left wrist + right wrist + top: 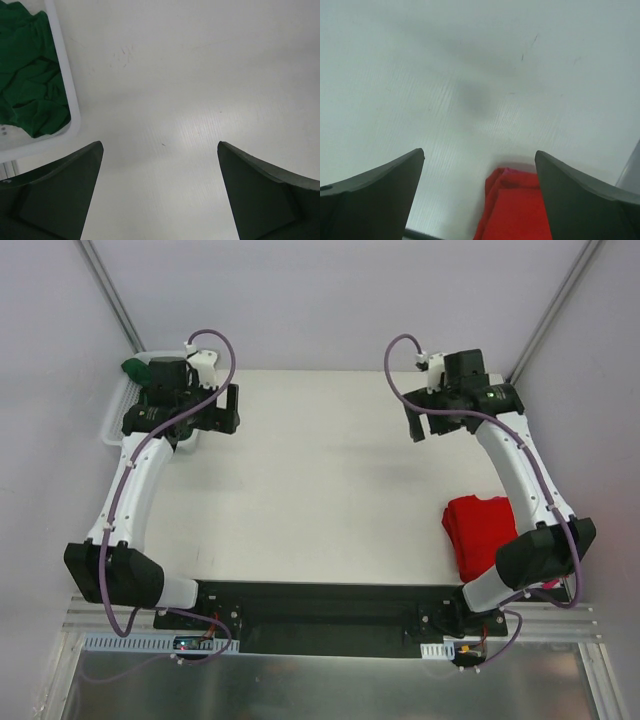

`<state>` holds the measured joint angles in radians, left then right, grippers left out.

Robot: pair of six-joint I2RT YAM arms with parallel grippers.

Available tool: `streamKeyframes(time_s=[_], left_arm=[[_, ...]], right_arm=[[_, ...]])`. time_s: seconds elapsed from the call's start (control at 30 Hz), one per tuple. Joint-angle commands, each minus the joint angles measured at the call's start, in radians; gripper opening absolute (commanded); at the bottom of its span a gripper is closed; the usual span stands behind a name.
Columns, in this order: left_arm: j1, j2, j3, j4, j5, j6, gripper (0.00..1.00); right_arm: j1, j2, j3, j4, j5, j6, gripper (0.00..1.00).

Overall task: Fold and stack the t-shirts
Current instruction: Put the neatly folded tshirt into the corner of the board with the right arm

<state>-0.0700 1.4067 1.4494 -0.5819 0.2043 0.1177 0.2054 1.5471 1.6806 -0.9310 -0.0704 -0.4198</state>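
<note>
Left gripper (160, 145) and right gripper (479, 152) hover over the white table (320, 480), fingers spread wide, empty — red t-shirt (478, 530) folded near right, green t-shirt (30, 85) crumpled in far-left basket (67, 85).

Folded red tee (478, 528), crumpled green tee (30, 80)

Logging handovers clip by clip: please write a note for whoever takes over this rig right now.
Left gripper: open, empty, over the bare table beside the basket.
Right gripper: open, empty, over the table beyond the red tee.
Green tee: crumpled in the basket, far left.
Red tee: folded, near right, by the right arm. A pink edge shows at its far side; probably the pink tee, not certain.
Done: red folded.
Left: take out green, fold it, stack it on red.
</note>
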Motion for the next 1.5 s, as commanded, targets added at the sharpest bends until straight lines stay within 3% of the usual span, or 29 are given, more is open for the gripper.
streamKeyframes(time_s=[0.0,0.23,1.47], left_arm=[[0.006,-0.068,0.029,0.039,-0.068,-0.029,0.99],[0.006,-0.038,0.046,0.037,-0.121,-0.079,0.99],[-0.016,0.021,0.048,0.054,-0.141,-0.029,0.99]], right_arm=[[0.138,0.005,0.053,0.080,0.270,0.020,0.96],[0.200,-0.033,-0.013,0.089,0.284,0.012,0.96],[0.207,-0.071,-0.128,0.110,0.259,-0.025,0.96]])
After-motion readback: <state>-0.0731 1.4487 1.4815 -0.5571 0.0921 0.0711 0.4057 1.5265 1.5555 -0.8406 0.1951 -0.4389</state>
